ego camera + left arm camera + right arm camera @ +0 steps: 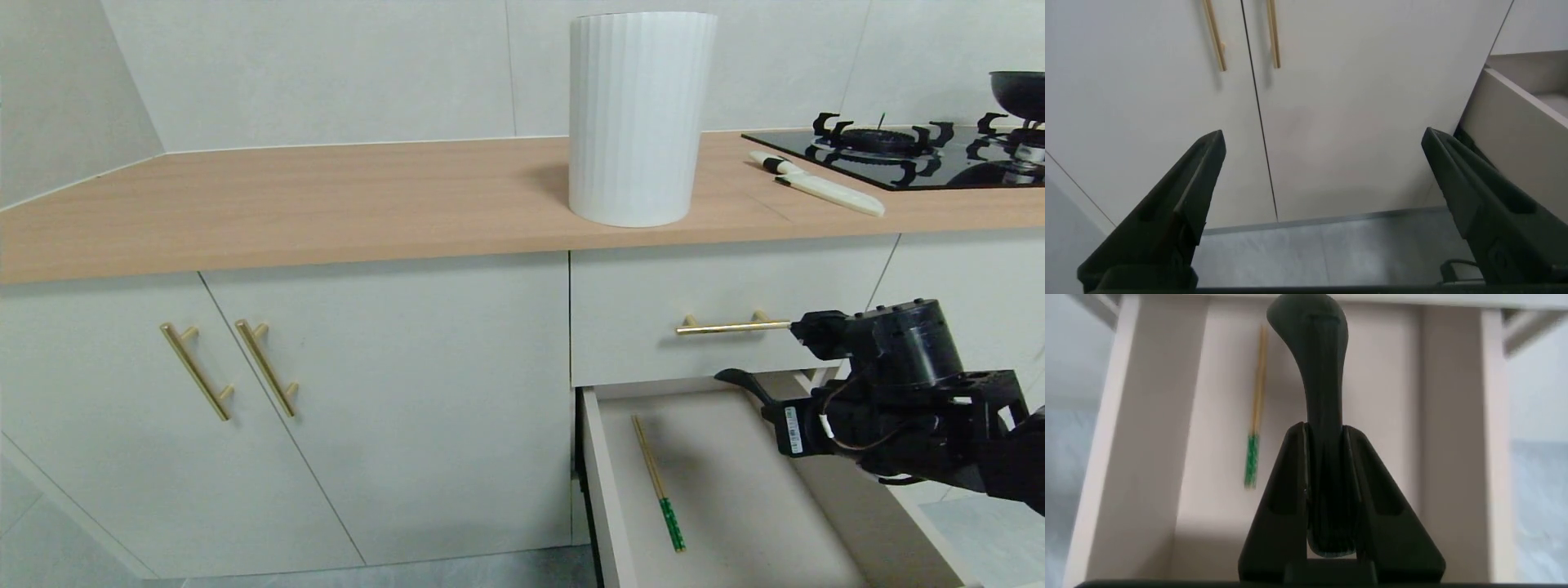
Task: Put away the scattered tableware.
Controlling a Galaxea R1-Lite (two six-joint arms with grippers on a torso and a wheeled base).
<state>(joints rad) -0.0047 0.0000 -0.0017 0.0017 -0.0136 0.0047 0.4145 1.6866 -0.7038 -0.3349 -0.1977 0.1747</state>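
Right gripper [1323, 445]: clamping a black spoon [1310, 343] and hovering over the open drawer [600, 474]. Green-ended chopsticks [657, 482] are lying on the drawer floor, below the gripper and to its left, apart from the spoon. Left gripper [1323, 139]: fingers standing wide apart, facing the cabinet doors [1290, 106].

The right arm [906, 408] is black, with a cylindrical wrist housing [914, 339], a white barcode label [793, 430] and a thin looped cable [826, 412]. The left jaws are matte black wedges tapering to blunt tips.
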